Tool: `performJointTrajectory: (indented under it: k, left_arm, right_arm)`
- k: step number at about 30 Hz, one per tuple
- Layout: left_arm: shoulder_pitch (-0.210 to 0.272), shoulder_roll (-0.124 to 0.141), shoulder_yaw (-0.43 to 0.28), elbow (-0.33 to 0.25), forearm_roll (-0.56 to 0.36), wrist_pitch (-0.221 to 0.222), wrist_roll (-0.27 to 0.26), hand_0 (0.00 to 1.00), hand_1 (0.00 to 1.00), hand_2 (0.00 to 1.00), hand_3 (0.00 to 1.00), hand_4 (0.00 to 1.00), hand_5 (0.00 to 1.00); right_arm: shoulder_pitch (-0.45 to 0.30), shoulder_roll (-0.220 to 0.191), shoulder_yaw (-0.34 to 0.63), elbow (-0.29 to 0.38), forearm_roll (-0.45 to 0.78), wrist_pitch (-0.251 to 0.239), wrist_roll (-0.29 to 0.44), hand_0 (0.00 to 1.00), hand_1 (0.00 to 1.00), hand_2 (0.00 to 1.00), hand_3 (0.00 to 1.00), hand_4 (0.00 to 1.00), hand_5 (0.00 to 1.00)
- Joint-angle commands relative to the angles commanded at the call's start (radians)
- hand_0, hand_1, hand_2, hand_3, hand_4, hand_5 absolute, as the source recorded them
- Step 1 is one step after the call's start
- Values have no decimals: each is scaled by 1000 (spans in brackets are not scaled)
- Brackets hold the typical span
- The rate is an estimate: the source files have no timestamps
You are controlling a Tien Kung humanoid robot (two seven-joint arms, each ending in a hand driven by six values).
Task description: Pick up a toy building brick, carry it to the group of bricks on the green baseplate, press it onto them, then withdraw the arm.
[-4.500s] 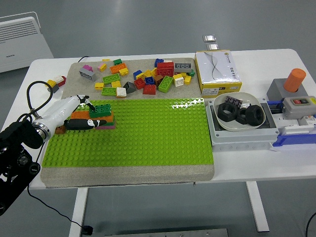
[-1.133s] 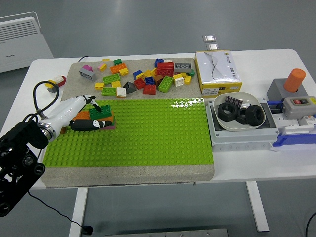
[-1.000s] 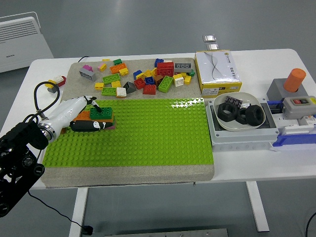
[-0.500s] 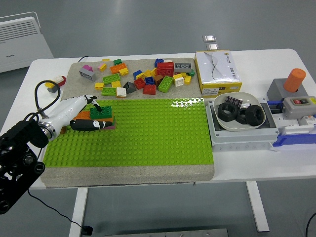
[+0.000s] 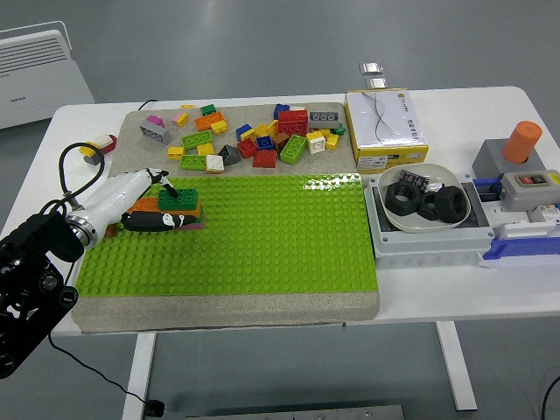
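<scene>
The left hand (image 5: 144, 203) reaches in from the lower left over the green baseplate (image 5: 254, 241), its white back tilted toward the small stack of bricks (image 5: 179, 206) standing near the baseplate's left edge. That stack shows a dark green brick (image 5: 179, 199) on top with orange beneath and a pink sliver at the bottom right. The fingers (image 5: 162, 220) are curled around the stack: one dark digit lies along its near side, another arches over its far left corner, so the hand pinches the stack, though which brick the tips actually press cannot be told. The black arm and a looping cable (image 5: 66, 171) crowd the tabletop's (image 5: 455, 297) left corner. Behind the baseplate, on a grey mat (image 5: 140, 122), a loose pile of bricks (image 5: 262, 140) in red, yellow, green, blue and grey lies well apart from the hand; a lone red and yellow brick (image 5: 98, 147) sits off the mat's left end, near the cable. To the right stand a yellow and white box (image 5: 385, 127), a white bowl (image 5: 423, 200) of black rings on a grey tray (image 5: 429, 245), and a grey unit with an orange cylinder (image 5: 522, 142).
</scene>
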Motion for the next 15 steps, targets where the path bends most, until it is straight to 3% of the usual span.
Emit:
performJointTrajectory:
  k: [15]
  left_arm:
    - [-8, -16, 12, 18, -5, 9, -7, 918, 920, 921, 621, 998, 686]
  right_arm:
    - [5, -1, -4, 0, 3, 0, 0, 702, 657, 643, 739, 937, 998]
